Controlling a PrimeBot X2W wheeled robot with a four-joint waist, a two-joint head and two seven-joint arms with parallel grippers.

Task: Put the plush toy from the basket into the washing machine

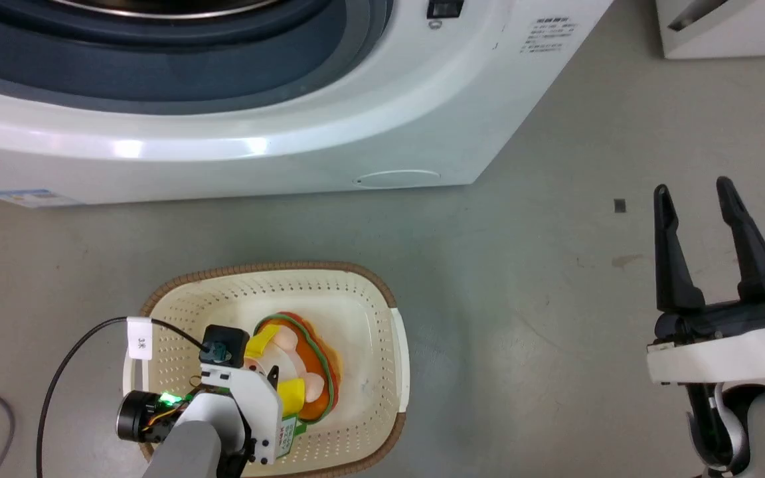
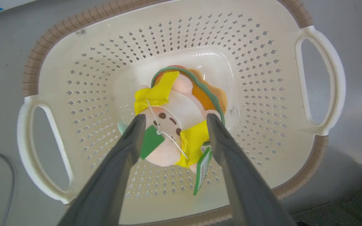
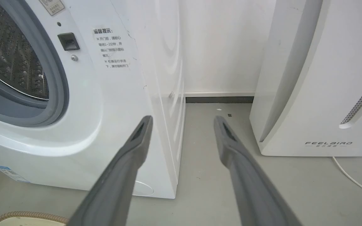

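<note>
The plush toy (image 2: 181,106) is found on the floor of the basket (image 2: 58,34), which stands on the floor in front of the washing machine (image 1: 422,119). The left gripper (image 2: 173,117) is seen spread wide, 1 finger on either side of the toy's near end, nothing yet clamped. The toy's long axis is judged to run away from the fingers, tilted slightly right in the left wrist view, so closure would fall across its narrower width. The right gripper (image 1: 693,186) is held wide and empty, well apart, so the left arm is the nearer. Legible: "FEELBIRD" on the white appliance (image 3: 309,94); "3米" on a cable tag (image 1: 139,338). Print on the toy's tag (image 2: 203,169) is too small to be read.
</note>
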